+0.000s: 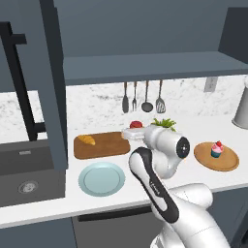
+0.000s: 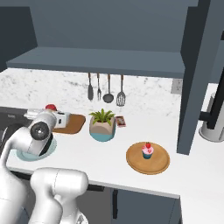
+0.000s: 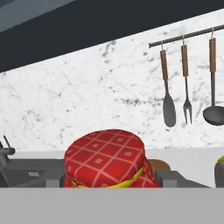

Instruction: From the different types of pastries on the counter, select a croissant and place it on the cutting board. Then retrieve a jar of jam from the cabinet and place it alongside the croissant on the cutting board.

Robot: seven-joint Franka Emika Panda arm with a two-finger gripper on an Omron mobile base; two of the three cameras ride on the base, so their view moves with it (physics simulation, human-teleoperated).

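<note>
My gripper (image 3: pixel 109 180) is shut on the jar of jam (image 3: pixel 106 158), whose top is a red checked cover with a yellow band. In the left base view the gripper (image 1: pixel 132 133) holds the jar (image 1: pixel 136 124) at the right end of the brown cutting board (image 1: pixel 104 147). Whether the jar rests on the board I cannot tell. The golden croissant (image 1: pixel 87 140) lies on the board's left part. From the right base view the jar (image 2: pixel 51 107) shows red above the gripper (image 2: pixel 61 118), beside the board (image 2: pixel 75 124).
A light blue plate (image 1: pixel 101 178) lies in front of the board. A potted plant (image 2: pixel 103 124) stands right of the gripper. A pink cupcake (image 1: pixel 216 150) sits on a round wooden tray (image 1: pixel 227 162) at the right. Utensils (image 1: pixel 143 97) hang on the backsplash. An open cabinet door (image 1: pixel 53 82) hangs at the left.
</note>
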